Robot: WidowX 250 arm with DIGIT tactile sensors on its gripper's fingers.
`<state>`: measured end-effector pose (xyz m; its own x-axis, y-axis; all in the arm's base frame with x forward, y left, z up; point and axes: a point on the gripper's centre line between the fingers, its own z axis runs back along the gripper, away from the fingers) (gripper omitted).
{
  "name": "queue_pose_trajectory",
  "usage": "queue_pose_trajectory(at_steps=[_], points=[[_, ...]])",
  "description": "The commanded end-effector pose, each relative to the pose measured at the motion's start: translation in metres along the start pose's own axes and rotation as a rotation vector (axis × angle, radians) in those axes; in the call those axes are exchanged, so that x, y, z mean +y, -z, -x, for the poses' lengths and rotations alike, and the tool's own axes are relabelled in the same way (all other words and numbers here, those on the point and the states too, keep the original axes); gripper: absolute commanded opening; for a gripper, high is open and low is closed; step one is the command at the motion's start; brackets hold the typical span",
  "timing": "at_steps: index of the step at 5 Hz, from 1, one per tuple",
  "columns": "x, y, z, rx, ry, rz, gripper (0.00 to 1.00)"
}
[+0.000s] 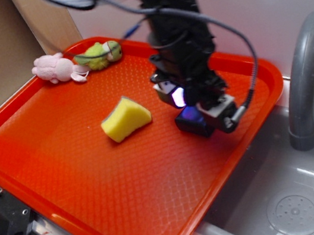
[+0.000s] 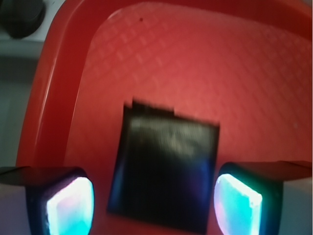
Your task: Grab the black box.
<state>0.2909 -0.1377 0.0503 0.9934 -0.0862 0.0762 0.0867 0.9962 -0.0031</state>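
The small matte black rectangular box point(image 2: 166, 171) lies flat on the textured orange-red plastic tray point(image 1: 63, 169), toward the tray's 3 o'clock side, near the rim next to the grey sink point(image 1: 313, 188). The robot's black tool point(image 1: 194, 108) has its glowing pads point(image 2: 73, 208) standing apart, one at the box's 9 o'clock and one at its 3 o'clock in the wrist view, with a sliver of tray showing on each side, so neither pad appears to touch it. In the exterior view the tool is low over the box and hides much of it.

By my reading, the approach is not yet done: the box sits below the open pads. What remains is lowering the pads around it, closing on it and lifting.

The yellow sponge wedge point(image 1: 125, 119) rests near the tray's centre, well apart from the tool. A pink plush toy point(image 1: 55, 69) and a green plush toy point(image 1: 98, 55) lie at the tray's 11 o'clock edge.
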Motion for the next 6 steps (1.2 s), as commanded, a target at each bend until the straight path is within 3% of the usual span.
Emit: queue_pose_trajectory(at_steps=[1, 2, 3, 4, 5, 6], points=[[0.008, -0.001, -0.025, 0.026, -0.053, 0.009, 1.00], [0.006, -0.001, -0.024, 0.019, -0.007, -0.011, 0.86], [0.007, -0.008, -0.024, -0.007, 0.037, -0.030, 0.00], [0.015, -0.025, -0.022, -0.039, 0.129, -0.087, 0.00], [0.034, -0.075, -0.017, -0.110, 0.161, -0.058, 0.00], [0.063, -0.127, -0.004, -0.139, 0.141, -0.113, 0.00]])
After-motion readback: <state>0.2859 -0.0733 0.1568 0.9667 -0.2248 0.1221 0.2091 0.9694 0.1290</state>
